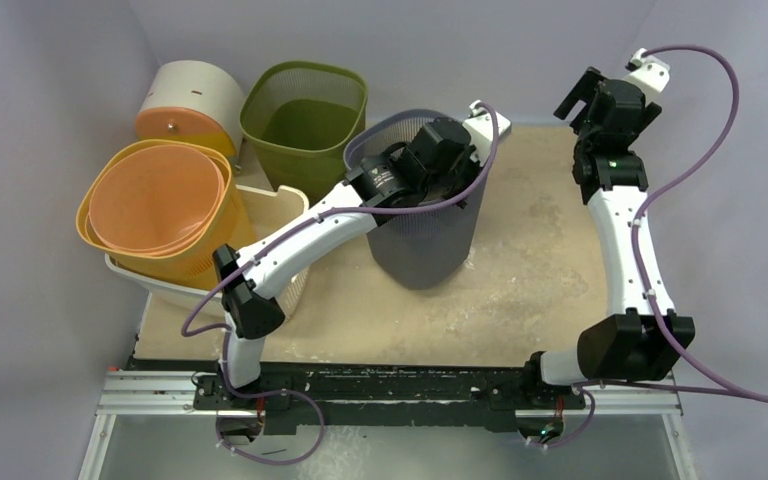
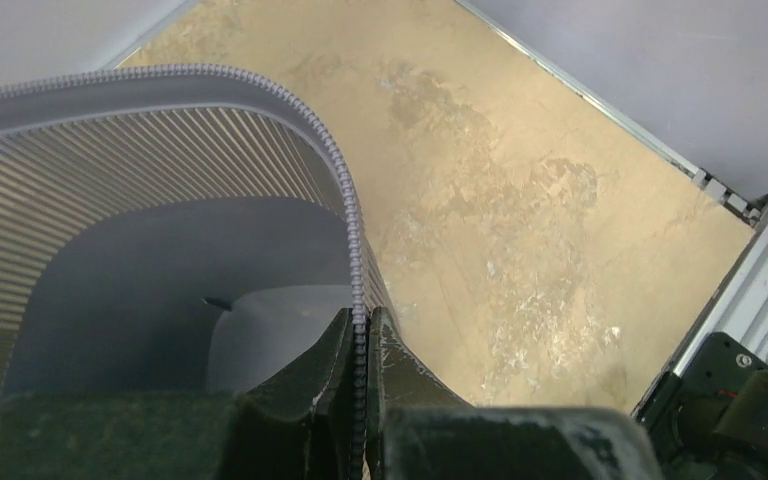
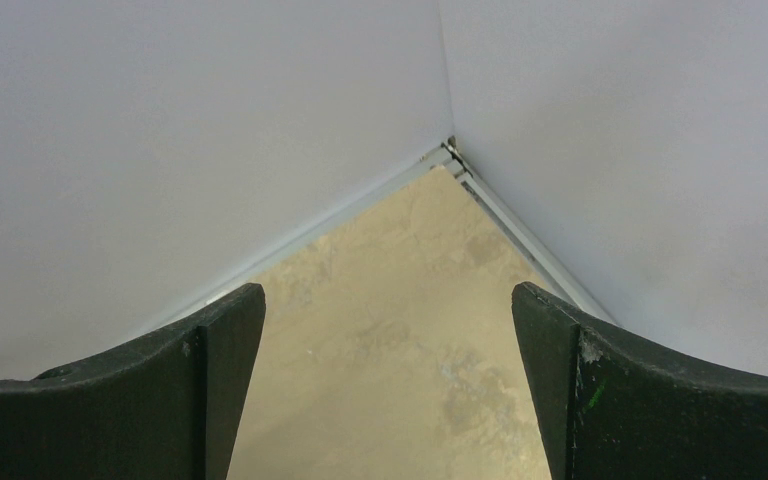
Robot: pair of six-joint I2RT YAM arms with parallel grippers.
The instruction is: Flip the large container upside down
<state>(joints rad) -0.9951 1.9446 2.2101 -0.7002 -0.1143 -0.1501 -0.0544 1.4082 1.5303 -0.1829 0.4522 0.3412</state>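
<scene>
The grey container (image 1: 425, 245) is stood open side up on the bench (image 1: 530, 290), its rim pinched by the left end effector (image 2: 362, 345). The right end effector (image 3: 388, 300) is spread wide, empty, at the far corner.

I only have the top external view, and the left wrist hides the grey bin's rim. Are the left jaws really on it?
Observer: Yes. The left wrist view shows the left jaws shut on the ribbed rim of the grey bin, with one finger inside and one outside.
Operator: Is there anything in the bin?
Observer: I see nothing loose on the part of its floor that shows.
Operator: And the right jaws?
Observer: The right jaws are open with nothing between them, facing the far corner of the table.
</scene>
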